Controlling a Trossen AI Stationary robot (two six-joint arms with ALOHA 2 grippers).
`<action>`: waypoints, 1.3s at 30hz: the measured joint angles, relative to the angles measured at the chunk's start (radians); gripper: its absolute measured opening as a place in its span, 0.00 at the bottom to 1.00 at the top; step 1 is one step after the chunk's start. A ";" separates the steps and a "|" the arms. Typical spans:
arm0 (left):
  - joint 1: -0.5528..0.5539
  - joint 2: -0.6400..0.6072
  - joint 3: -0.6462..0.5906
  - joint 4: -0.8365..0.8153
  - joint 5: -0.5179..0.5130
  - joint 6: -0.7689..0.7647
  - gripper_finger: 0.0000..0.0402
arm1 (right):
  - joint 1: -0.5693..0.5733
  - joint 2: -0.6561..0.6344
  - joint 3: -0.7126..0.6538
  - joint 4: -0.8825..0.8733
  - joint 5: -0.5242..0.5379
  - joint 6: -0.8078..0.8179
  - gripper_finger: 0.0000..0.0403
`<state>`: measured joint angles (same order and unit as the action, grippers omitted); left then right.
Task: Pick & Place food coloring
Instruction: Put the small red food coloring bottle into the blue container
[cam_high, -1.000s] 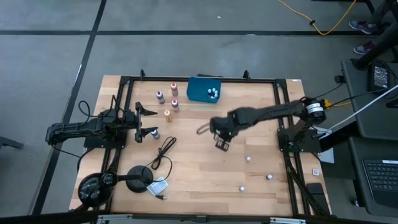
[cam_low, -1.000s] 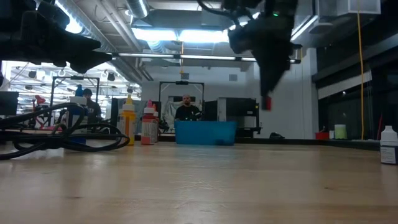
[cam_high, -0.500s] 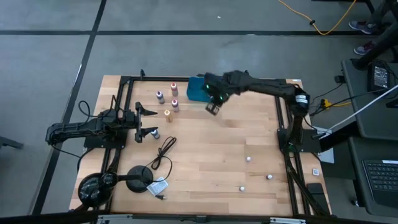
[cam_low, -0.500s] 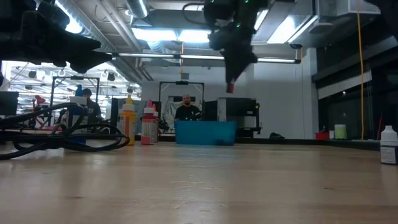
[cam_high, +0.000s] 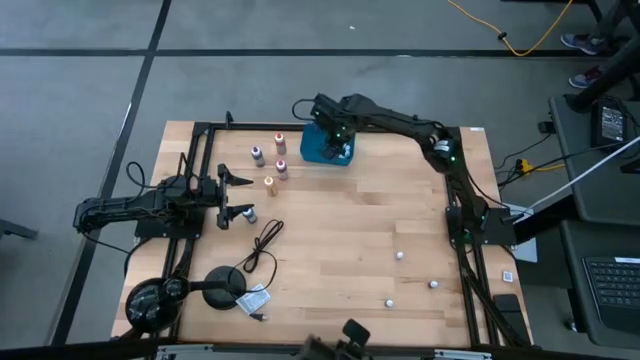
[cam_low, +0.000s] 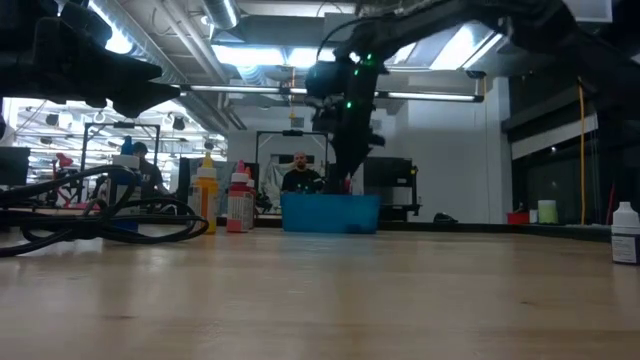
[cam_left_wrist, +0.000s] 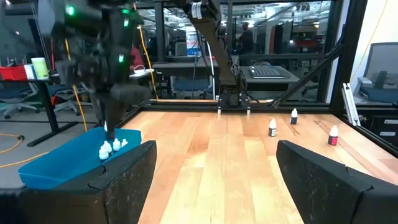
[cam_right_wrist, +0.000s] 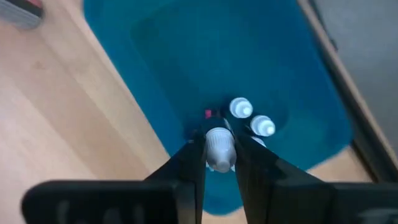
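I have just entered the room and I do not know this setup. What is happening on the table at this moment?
The right gripper is over the teal tray at the far side of the table, shut on a small food coloring bottle with a pale cap. At least three capped bottles already stand in the tray below it. The left gripper waits, open, near the table's left edge. More small bottles stand beside the tray, and a few others are scattered on the right part of the table.
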<state>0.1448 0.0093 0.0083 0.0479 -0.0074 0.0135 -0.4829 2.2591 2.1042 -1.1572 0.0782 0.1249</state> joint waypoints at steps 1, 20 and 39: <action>0.000 0.000 0.000 0.000 0.000 0.000 0.81 | -0.001 0.012 0.000 -0.002 -0.001 -0.002 0.18; 0.000 0.000 0.000 0.000 0.000 0.000 0.81 | -0.038 0.094 0.001 0.060 -0.001 -0.027 0.18; 0.000 0.000 0.000 0.000 0.000 0.000 0.81 | -0.052 0.112 0.000 0.060 0.007 -0.027 0.18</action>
<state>0.1448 0.0092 0.0085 0.0482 -0.0071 0.0138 -0.5350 2.3710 2.1039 -1.0971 0.0856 0.0983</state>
